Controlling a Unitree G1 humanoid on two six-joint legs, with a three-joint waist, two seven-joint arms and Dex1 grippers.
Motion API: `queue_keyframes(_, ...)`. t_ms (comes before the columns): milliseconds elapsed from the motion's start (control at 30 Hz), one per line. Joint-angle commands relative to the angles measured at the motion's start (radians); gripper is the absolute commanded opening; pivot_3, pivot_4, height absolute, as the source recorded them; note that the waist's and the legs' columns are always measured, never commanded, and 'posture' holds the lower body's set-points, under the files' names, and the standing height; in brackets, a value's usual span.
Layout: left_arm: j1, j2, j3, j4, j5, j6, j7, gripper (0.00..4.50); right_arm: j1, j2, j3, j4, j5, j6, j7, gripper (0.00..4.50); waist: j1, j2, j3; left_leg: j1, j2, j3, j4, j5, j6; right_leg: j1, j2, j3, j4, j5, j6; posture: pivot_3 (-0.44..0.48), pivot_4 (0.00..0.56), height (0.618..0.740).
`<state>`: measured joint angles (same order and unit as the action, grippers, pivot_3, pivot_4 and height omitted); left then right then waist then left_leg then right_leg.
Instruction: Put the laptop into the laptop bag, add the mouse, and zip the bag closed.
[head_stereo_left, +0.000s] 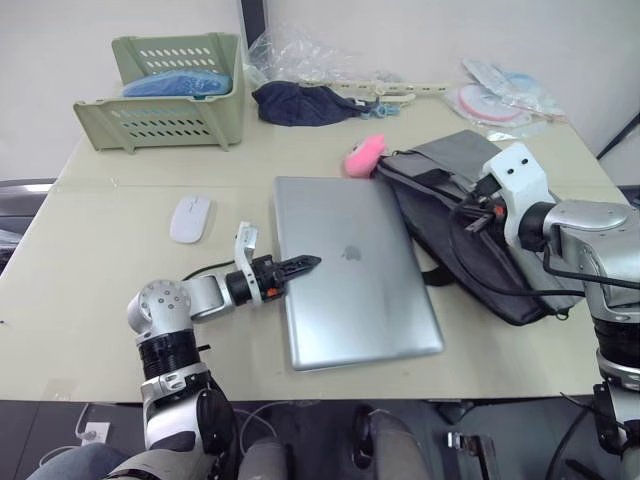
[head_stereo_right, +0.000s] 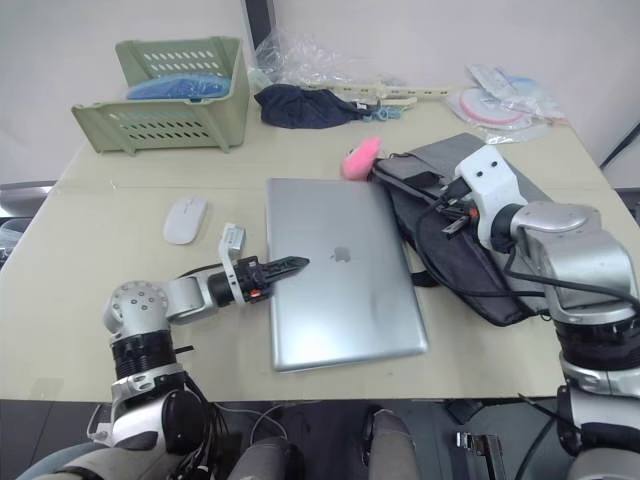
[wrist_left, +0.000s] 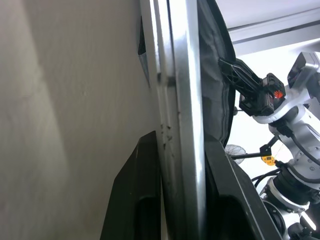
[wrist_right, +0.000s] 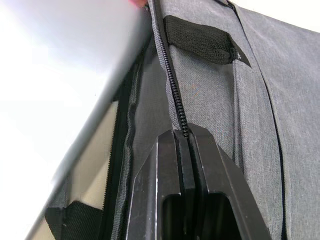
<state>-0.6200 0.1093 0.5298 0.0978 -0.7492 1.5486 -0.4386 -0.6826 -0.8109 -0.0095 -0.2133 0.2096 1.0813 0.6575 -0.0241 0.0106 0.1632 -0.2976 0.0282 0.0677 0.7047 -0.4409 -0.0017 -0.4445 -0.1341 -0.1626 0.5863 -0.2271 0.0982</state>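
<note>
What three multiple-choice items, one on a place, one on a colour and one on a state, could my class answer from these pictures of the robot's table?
1. Where does the mouse lie?
A. inside the laptop bag
B. on the table, on the robot's left of the laptop
C. on top of the laptop

2. What colour is the basket?
A. pale green
B. red
C. black

3. What is the left gripper doing?
A. hanging open above the mouse
B. shut on the laptop's edge
C. holding the pink plush

Answers:
1. B: it rests on the bare table beside the laptop.
2. A: its slotted walls are pale green.
3. B: the left wrist view shows a finger on each face of the laptop.
</note>
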Motion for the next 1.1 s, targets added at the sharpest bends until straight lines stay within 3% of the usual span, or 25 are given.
queue_keyframes(33, -0.053, -0.031, 0.005, 0.024, -0.021, -0.061, 0.02, 0.51, -0.013, 0.015, -0.049, -0.109, 0.031, 0.055, -0.033, 0.12, 0.0, 0.0, 0.0, 0.0, 0.0, 0.0, 0.0, 0.0, 0.0, 0.0, 0.0, 0.0, 0.0, 0.0, 0.0, 0.0, 0.15, 0.74)
queue_keyframes(233, -0.076, -0.063, -0.023, 0.097, 0.0, -0.126, 0.036, 0.51, 0.007, 0.034, -0.05, -0.147, 0.043, 0.087, -0.054, 0.12, 0.001, 0.0, 0.0, 0.0, 0.0, 0.0, 0.001, 0.0, 0.0, 0.0, 0.0, 0.0, 0.0, 0.0, 0.0, 0.0, 0.15, 0.74)
queue_keyframes(433, -0.154, -0.108, 0.036, 0.2, -0.027, -0.186, 0.101, 0.51, 0.011, 0.046, -0.049, -0.175, 0.052, 0.11, -0.07, 0.12, 0.006, 0.0, 0.0, -0.001, 0.0, 0.0, 0.003, 0.0, 0.0, 0.0, 0.0, 0.0, 0.001, 0.0, 0.0, 0.0, 0.15, 0.74)
queue_keyframes(800, -0.178, -0.218, 0.173, 0.267, -0.095, -0.198, 0.313, 0.51, 0.022, 0.066, -0.05, -0.206, 0.071, 0.141, -0.094, 0.12, 0.001, 0.0, 0.0, 0.0, 0.0, 0.0, 0.003, 0.0, 0.0, 0.0, 0.0, 0.001, 0.001, 0.0, 0.0, 0.0, 0.15, 0.74)
queue_keyframes(1100, -0.191, -0.262, 0.192, 0.289, -0.174, -0.22, 0.408, 0.51, 0.016, 0.096, -0.049, -0.23, 0.09, 0.177, -0.114, 0.12, 0.001, 0.0, 0.0, 0.0, 0.0, 0.0, 0.003, 0.0, 0.0, 0.0, 0.0, 0.001, 0.001, 0.0, 0.0, 0.0, 0.15, 0.74)
